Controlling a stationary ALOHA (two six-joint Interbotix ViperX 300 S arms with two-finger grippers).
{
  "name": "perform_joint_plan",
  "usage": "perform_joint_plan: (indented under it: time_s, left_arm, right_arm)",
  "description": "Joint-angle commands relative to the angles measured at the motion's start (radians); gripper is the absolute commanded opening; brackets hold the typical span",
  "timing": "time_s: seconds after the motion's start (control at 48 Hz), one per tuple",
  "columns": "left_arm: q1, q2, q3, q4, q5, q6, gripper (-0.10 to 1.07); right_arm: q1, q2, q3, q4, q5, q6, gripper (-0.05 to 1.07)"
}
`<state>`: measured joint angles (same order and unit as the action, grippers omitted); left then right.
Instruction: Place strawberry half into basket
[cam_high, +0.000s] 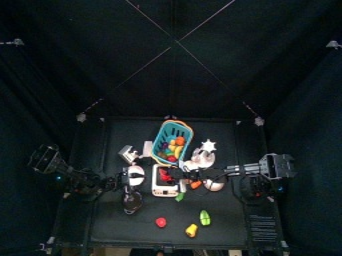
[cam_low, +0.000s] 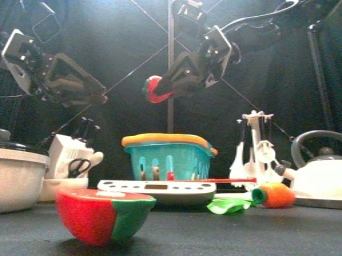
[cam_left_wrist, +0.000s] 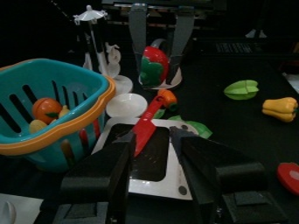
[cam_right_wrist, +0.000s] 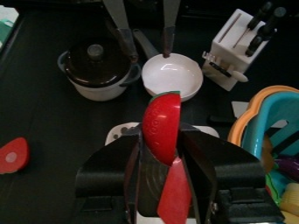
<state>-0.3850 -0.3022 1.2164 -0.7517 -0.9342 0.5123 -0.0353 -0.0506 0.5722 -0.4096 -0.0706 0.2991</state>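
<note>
My right gripper (cam_low: 166, 90) is shut on the strawberry half (cam_low: 156, 90), red with a green top, and holds it in the air in front of and above the basket (cam_low: 170, 158). The right wrist view shows the red half (cam_right_wrist: 163, 131) clamped between the jaws, with the basket's orange rim (cam_right_wrist: 260, 105) off to one side. The basket is teal and has fruit inside (cam_left_wrist: 47, 109). The left wrist view also shows the held strawberry half (cam_left_wrist: 155, 66). My left gripper (cam_left_wrist: 152, 144) is open and empty, high up to the left of the white scale (cam_left_wrist: 152, 171).
A slim red item (cam_left_wrist: 146, 129) lies on the scale. Around it stand a pot (cam_right_wrist: 100, 70), a white bowl (cam_right_wrist: 173, 77), a knife block (cam_right_wrist: 233, 57) and a kettle (cam_low: 321, 170). A red-green fruit half (cam_low: 107, 215), a carrot (cam_low: 274, 196) and other toy foods lie near the front.
</note>
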Motion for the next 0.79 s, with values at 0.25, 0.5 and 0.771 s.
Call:
perform_joint_plan:
  time_s: [0.25,0.5,0.771]
  left_arm:
    - [0.0,-0.003,-0.023,0.003,-0.002,0.0,0.77]
    - [0.0,-0.003,-0.023,0.003,-0.002,0.0,0.77]
    - [0.0,-0.003,-0.021,0.003,-0.002,0.0,0.77]
  right_arm:
    - [-0.192,-0.043,-0.017,0.005,-0.025,0.002,0.69]
    - [-0.293,0.046,-0.025,0.029,-0.028,0.003,0.73]
    - [-0.296,0.103,-0.048,0.037,-0.025,0.002,1.04]
